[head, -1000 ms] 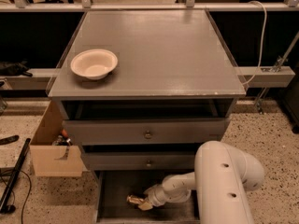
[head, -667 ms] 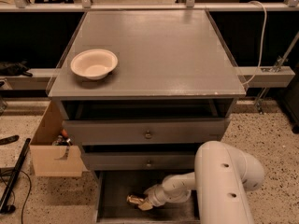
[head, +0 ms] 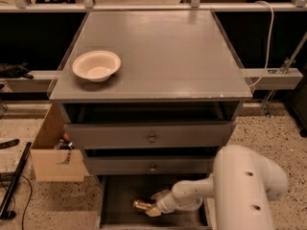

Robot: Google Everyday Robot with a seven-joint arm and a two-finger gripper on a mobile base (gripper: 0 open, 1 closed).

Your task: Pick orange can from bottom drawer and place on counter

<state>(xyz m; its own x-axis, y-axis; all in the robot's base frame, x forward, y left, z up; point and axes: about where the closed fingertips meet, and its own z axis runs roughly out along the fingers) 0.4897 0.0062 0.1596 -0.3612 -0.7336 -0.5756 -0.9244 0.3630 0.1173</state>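
Note:
The bottom drawer (head: 122, 200) stands pulled open below two knobbed drawers, its inside dark. The orange can (head: 142, 205) lies on its side in it, gold and brown, near the front middle. My gripper (head: 152, 206) reaches in from the right on a white arm and is at the can's right end, touching or around it. The counter (head: 158, 51) is the grey glossy top of the cabinet above.
A cream bowl (head: 96, 65) sits on the counter's left side. An open cardboard box (head: 55, 152) stands on the speckled floor left of the cabinet. A black pole and cables (head: 14, 183) lie at far left. My white arm housing (head: 247, 190) fills the lower right.

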